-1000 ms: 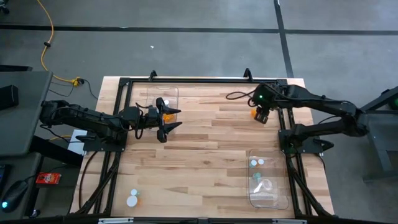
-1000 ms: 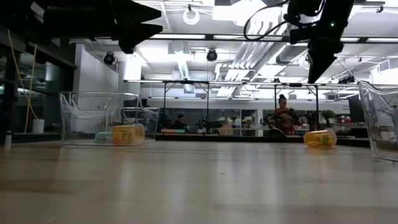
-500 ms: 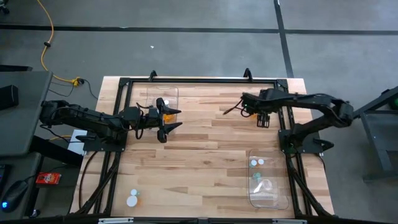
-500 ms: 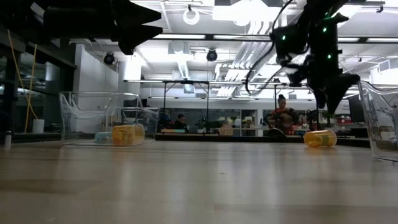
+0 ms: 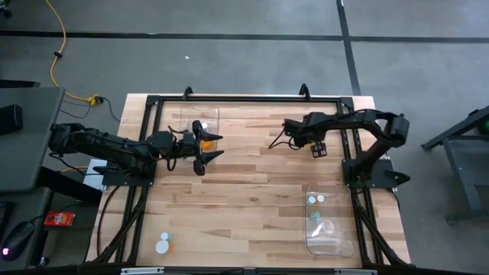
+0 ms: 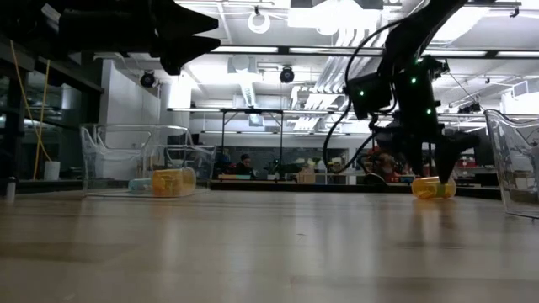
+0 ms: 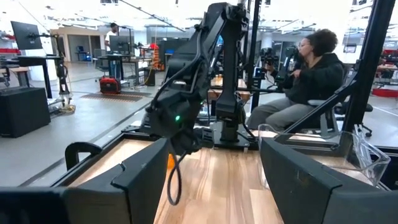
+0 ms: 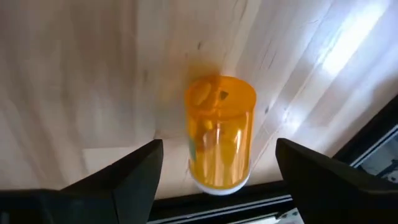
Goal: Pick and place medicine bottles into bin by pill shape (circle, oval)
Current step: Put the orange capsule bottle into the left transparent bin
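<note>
wooden table (image 5: 252,191): right gripper (image 8: 214,171) wide over amber bottle (image 8: 220,129), label unreadable; left gripper (image 5: 205,149) open.

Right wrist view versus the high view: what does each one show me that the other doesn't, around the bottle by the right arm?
Only the right wrist view shows the amber pill bottle lying on its side between the right tool's spread fingers, white cap toward the camera.

Only the high view shows the clear plastic bin near the right arm, the clear far-left bin, the waiting left tool beside it, and loose bottles at the near-left corner.

Both show the wooden table.
</note>
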Controlling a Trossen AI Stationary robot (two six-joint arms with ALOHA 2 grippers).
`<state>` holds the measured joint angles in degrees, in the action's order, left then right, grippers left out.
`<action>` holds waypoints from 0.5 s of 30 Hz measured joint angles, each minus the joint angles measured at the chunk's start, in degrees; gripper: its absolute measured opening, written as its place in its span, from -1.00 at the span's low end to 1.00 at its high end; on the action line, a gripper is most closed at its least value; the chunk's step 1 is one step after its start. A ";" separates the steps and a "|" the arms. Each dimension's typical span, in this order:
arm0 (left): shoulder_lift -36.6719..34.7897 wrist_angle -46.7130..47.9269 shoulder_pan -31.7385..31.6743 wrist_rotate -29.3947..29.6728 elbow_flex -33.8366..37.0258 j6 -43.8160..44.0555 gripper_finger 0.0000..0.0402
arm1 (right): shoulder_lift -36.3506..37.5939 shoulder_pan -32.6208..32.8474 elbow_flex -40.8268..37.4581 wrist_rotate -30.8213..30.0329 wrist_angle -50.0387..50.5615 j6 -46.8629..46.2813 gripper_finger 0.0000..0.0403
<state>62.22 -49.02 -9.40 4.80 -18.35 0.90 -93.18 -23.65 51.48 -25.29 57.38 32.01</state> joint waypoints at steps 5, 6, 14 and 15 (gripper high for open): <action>0.01 -0.04 -0.01 0.00 0.00 0.42 0.22 | -2.77 -1.99 0.00 -1.29 -1.08 0.62 0.51; 0.01 -0.04 0.01 0.00 0.00 0.42 0.22 | -3.24 -2.37 0.00 -1.24 -1.11 0.62 0.51; 0.01 -0.05 0.00 0.02 0.00 0.45 0.22 | -6.92 -5.18 -0.02 -1.26 -3.02 0.62 0.51; 0.01 -0.06 0.01 0.02 0.00 0.45 0.22 | -7.26 -5.34 -0.02 -1.40 -3.33 0.59 0.51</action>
<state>62.24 -49.08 -9.39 4.82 -18.35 1.34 -100.44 -28.99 51.46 -26.69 54.05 32.60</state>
